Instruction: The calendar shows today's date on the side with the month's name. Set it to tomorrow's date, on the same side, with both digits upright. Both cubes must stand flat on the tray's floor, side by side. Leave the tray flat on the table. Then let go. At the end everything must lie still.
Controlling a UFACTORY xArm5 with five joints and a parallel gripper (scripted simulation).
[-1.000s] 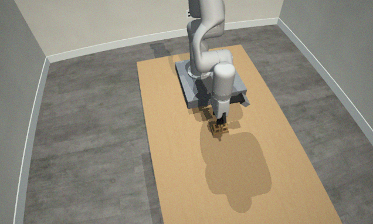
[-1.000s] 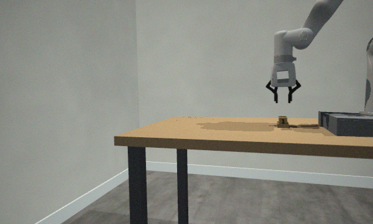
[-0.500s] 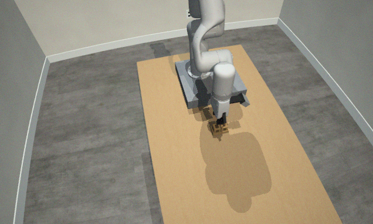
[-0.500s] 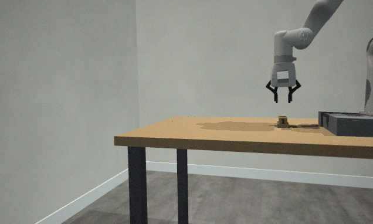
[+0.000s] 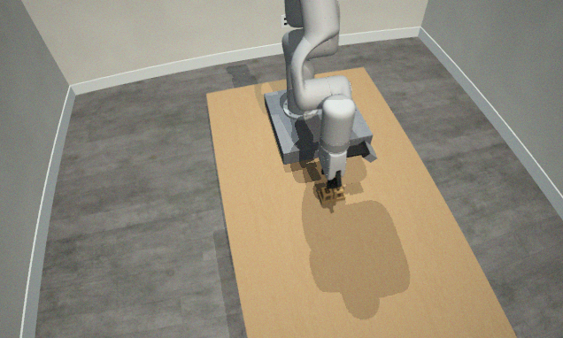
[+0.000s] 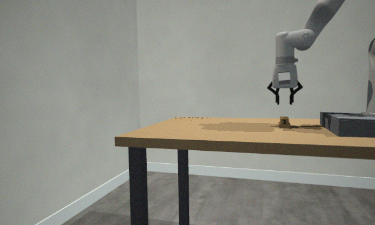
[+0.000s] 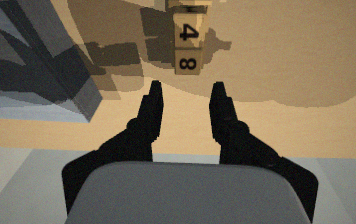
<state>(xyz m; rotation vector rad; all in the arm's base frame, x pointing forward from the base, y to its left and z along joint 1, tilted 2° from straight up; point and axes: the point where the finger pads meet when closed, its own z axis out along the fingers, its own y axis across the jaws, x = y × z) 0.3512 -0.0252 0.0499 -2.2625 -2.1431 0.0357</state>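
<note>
The wooden calendar is on the table, low beneath my gripper. Its two cubes stand side by side. In the wrist view one cube [image 7: 188,63] shows an 8 and the other cube [image 7: 189,32] a 4, both digits lying sideways. A cube [image 6: 284,121] shows a 1 on its end face in the exterior view. In the top view the left cube [image 5: 327,195] and right cube [image 5: 339,192] have marks too small to read. The tray [image 6: 284,126] is mostly hidden; its month name is unreadable. My gripper [image 6: 284,103] [image 7: 186,93] is partly open and empty, well above the cubes.
The grey base block [image 5: 292,157] [image 6: 354,127] [image 7: 90,107] stands close beside the calendar. The arm's shadow covers the calendar. A wooden part [image 7: 187,9] is cut off at the wrist view's top edge.
</note>
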